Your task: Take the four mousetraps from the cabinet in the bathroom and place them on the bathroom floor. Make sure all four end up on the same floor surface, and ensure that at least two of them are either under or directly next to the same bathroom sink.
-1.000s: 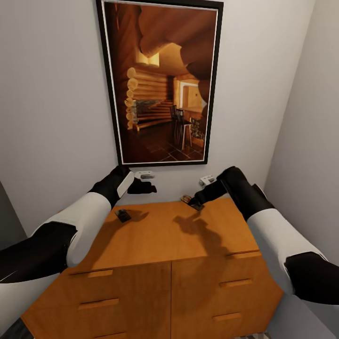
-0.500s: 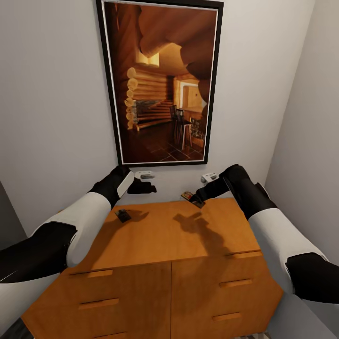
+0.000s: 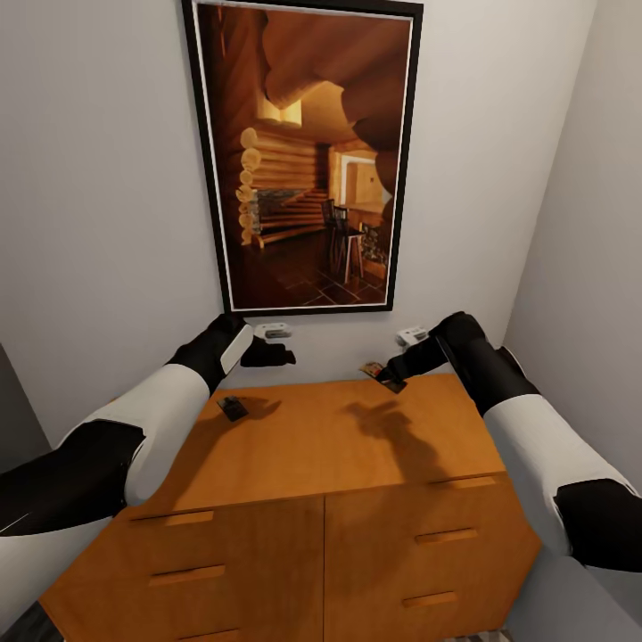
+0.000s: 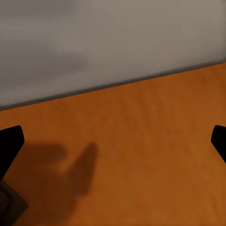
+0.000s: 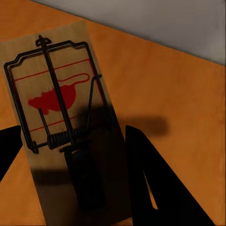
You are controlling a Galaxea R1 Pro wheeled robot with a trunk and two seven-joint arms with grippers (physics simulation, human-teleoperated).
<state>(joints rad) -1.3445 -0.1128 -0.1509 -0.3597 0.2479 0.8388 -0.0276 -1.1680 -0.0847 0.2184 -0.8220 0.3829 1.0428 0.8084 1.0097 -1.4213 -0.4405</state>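
The orange-brown cabinet [image 3: 312,446] stands against the wall in front of me. One mousetrap [image 3: 234,407] lies flat on its top near the back left. My left gripper [image 3: 281,357] hovers open above the cabinet top [image 4: 141,141], just right of that trap, with nothing between its fingers [image 4: 9,146]. My right gripper [image 3: 392,376] is shut on a second mousetrap [image 3: 371,368], held a little above the back right of the top. In the right wrist view this tan trap [image 5: 56,117] shows its wire parts and red mouse mark between the dark fingers [image 5: 150,183].
A large framed picture of a log cabin [image 3: 308,156] hangs on the wall right behind the cabinet. A grey side wall [image 3: 588,223] closes in on the right. The drawer fronts with wooden pulls [image 3: 183,575] face me below.
My right gripper has carried its mousetrap to the right and slightly up, and its shadow on the cabinet top has shifted with it. The left arm and the other trap have stayed still.
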